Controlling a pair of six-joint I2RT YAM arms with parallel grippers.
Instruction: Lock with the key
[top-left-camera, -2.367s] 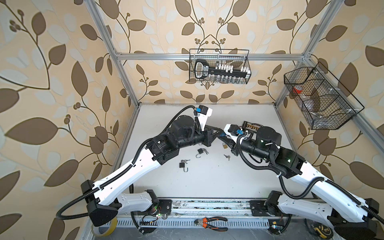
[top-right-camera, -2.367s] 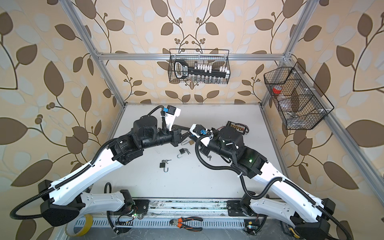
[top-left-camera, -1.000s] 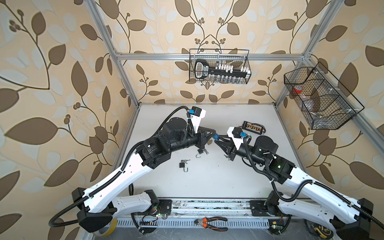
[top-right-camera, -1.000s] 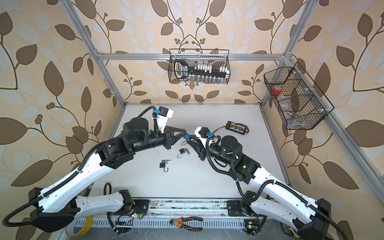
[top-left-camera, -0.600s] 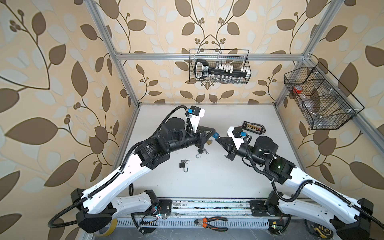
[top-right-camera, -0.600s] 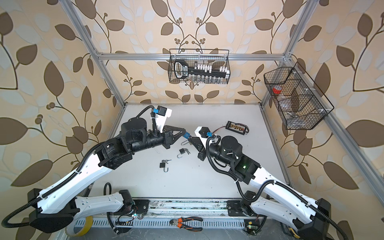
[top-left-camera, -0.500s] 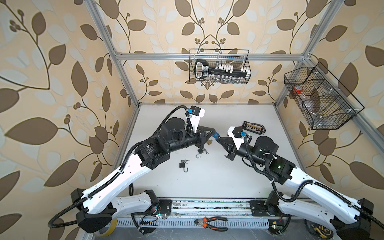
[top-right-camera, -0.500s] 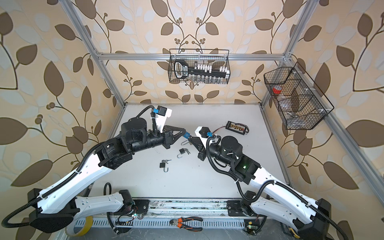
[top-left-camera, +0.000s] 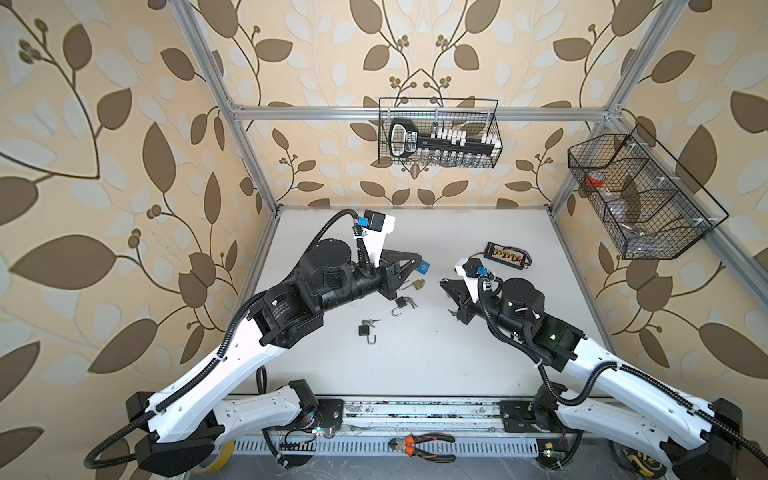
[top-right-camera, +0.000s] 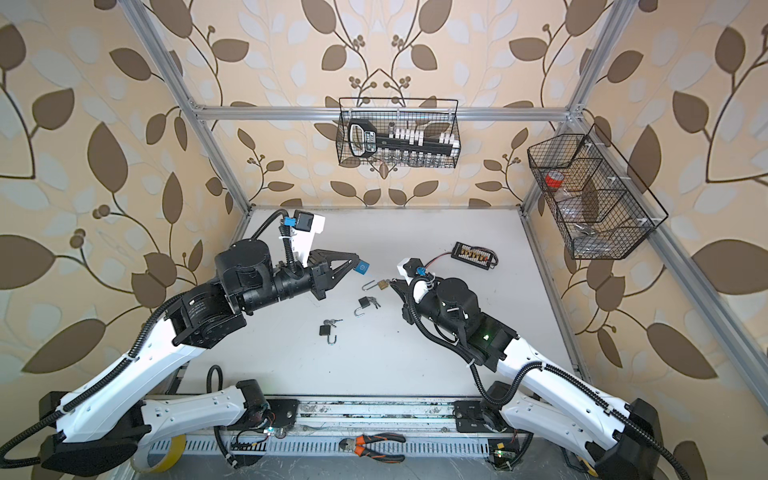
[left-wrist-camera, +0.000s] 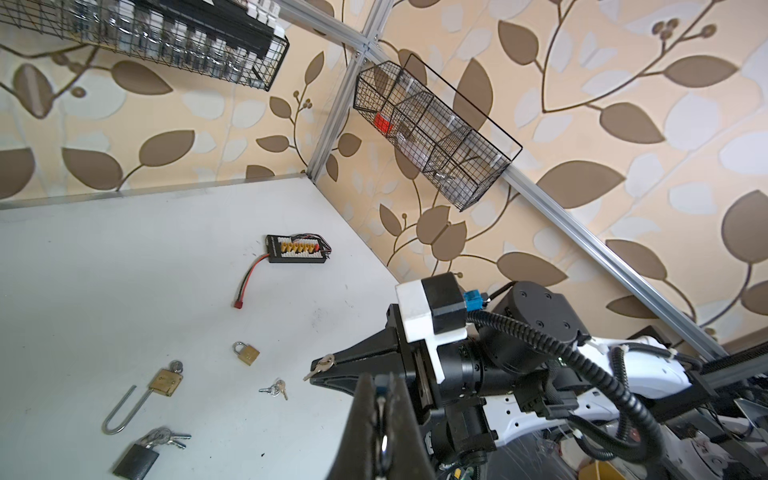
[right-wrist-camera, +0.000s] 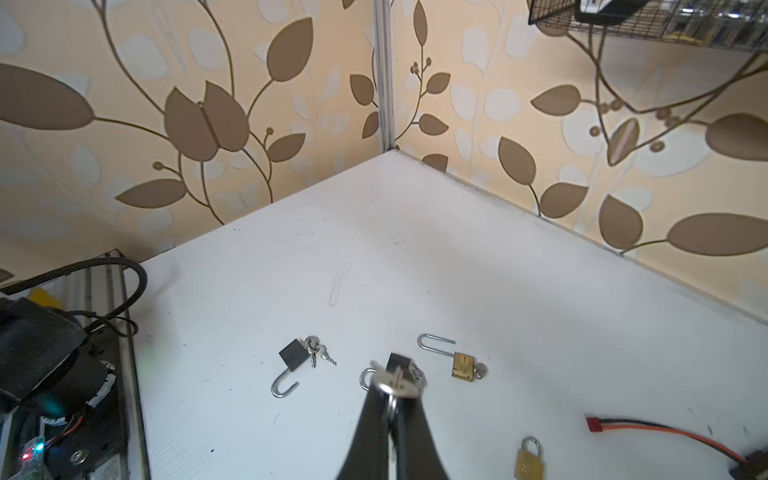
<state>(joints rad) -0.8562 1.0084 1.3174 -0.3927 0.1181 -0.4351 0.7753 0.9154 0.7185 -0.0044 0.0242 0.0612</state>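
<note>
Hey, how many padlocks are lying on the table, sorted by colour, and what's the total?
Black padlocks: 2
Brass padlocks: 2
Total lying loose: 4
Not counted: 1 blue item pinched in the left end effector; its kind is unclear.

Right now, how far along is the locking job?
Done: the right gripper is shut on a key bunch. In hand: the left gripper is shut on a small blue item, possibly a padlock; the two are apart. Remaining: putting down the key and the blue item; the black padlock and long-shackled brass padlock lie open.
</note>
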